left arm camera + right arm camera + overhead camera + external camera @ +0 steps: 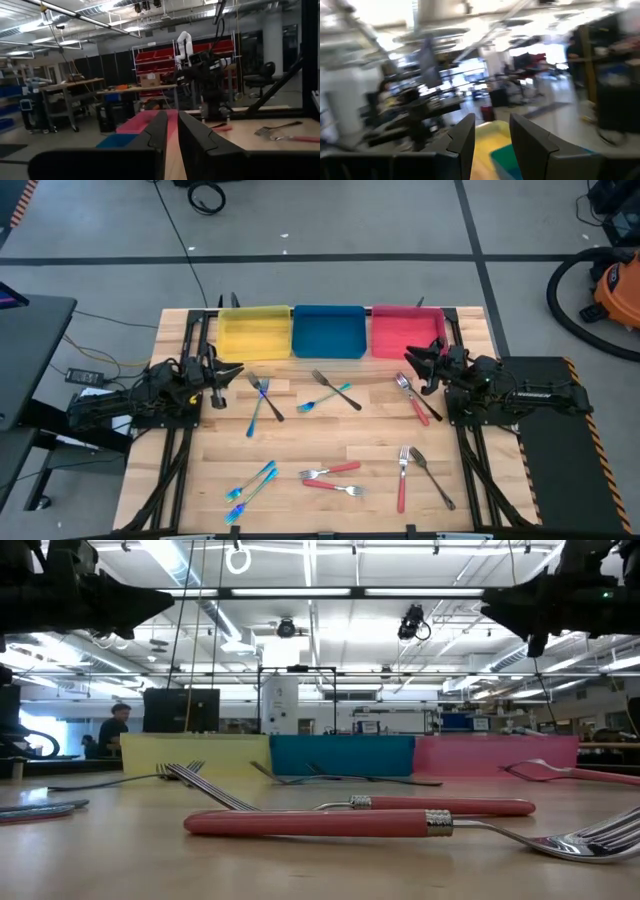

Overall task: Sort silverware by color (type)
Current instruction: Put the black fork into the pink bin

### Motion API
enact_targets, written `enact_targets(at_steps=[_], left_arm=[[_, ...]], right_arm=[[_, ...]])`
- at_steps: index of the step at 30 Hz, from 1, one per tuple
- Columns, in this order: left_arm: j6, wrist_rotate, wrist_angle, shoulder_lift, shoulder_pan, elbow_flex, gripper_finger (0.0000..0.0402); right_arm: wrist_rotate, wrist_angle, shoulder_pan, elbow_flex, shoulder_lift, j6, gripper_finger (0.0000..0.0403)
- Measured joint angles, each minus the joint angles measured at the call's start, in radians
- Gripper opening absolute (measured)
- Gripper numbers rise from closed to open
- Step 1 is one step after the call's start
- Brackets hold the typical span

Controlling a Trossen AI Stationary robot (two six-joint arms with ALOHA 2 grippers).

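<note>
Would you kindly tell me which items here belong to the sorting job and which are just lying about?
Job:
- blue-teal forks
- red-handled forks
- dark forks
- yellow tray, blue tray, red tray

Lying about:
- vacuum cleaner
- floor cables

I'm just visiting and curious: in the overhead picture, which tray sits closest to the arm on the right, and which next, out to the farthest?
Measured from the right gripper in the high view:
1. The red tray, at the back right, right beside the gripper.
2. The blue tray, in the middle of the row.
3. The yellow tray, at the back left, nearer the left gripper.
</note>
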Motion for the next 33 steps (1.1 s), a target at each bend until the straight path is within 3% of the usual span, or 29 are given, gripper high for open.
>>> enact_targets(at_steps=[5,8,14,20,27,33], left_arm=[[0.059,0.000,-0.002,0.000,0.000,0.000,0.0043],[-0.008,-0.001,0.001,0.000,0.000,0.000,0.0043],[-0.145,0.000,0.015,0.000,-0.001,0.000,0.0043],[-0.160,0.000,0.056,0.000,-0.001,0.000,0.0043],[-0.159,0.000,0.068,0.000,0.000,0.000,0.0043],[-0.128,0.001,0.147,0.000,0.000,0.001,0.0043]], right_arm=[[-0.030,-0.018,0.000,0.000,0.000,0.029,0.0130],[-0.025,-0.029,0.000,0.000,0.001,0.029,0.0130],[0.080,-0.023,-0.002,0.000,0.010,0.050,0.0129],[0.000,0.031,-0.001,0.002,0.071,0.092,0.0129],[0.014,0.018,-0.003,0.155,0.286,0.038,0.0129],[0.026,-0.139,-0.003,0.363,0.556,-0.024,0.0129]])
